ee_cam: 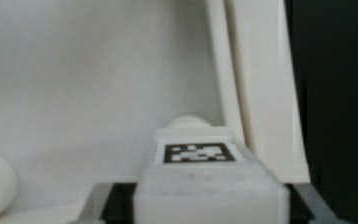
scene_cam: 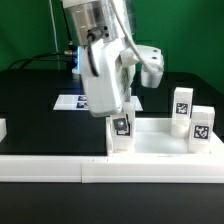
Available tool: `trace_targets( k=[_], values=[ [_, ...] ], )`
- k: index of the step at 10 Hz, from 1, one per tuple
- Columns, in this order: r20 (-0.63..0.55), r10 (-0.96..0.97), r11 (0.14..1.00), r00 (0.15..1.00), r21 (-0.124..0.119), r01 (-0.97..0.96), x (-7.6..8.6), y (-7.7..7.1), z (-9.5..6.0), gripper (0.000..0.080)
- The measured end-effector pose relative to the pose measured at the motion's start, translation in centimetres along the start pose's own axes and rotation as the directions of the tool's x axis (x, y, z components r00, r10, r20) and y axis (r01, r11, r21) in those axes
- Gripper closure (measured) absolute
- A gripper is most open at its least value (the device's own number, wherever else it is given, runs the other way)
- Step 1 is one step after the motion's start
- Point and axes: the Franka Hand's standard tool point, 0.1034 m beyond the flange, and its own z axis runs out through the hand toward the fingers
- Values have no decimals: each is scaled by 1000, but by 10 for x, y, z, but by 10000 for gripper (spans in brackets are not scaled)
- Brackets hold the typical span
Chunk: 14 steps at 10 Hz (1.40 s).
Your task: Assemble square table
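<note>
Black tabletop fills the exterior view, with a green backdrop behind. Directly under the pincer (scene_cam: 120, 116) stands a white tagged leg (scene_cam: 121, 132), upright on the corner of the slab (scene_cam: 160, 146); the pincer is pinching it. Two more legs (scene_cam: 192, 115) stand on the slab, well apart toward the exterior view's right. A white wall (scene_cam: 60, 166) runs along the front. From the wrist, the leg (ee_cam: 201, 170) sits gripped between dark fingers (ee_cam: 112, 200), above the pale slab (ee_cam: 87, 90).

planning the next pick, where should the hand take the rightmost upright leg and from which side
Grip the rightmost leg near its top, coming straight down from above: it stands upright, its top is free, and the neighbouring leg sits apart, leaving room for the fingers either side.
</note>
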Motion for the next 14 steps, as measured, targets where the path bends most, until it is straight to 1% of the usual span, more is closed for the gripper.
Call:
trace_targets(
  k=[2, 3, 4, 5, 6, 7, 8, 9, 11, 12, 13, 14],
  values=[
    [-2, -33, 999, 999, -1, 33, 0, 0, 0, 502],
    [-12, -225, 974, 974, -7, 225, -4, 2, 1, 295],
    [-6, -441, 897, 897, -11, 441, -9, 5, 2, 196],
    [-6, -504, 863, 863, -12, 504, -10, 5, 2, 196],
    [-8, -573, 819, 819, -17, 573, -8, 5, 2, 158],
    [-8, -625, 780, 780, -18, 625, -7, 5, 3, 152],
    [-14, -685, 729, 729, -30, 684, -6, 5, 2, 150],
    [-41, -844, 536, 534, -95, 839, -4, 5, 2, 150],
    [-42, -965, 261, 257, -123, 958, -1, -1, -1, 150],
    [-34, -985, 172, 169, -135, 976, -1, -2, -2, 150],
    [-37, -980, 200, 197, -133, 971, -1, -2, -1, 150],
    [-40, -976, 219, 216, -133, 967, 0, -2, -1, 285]
  ],
)
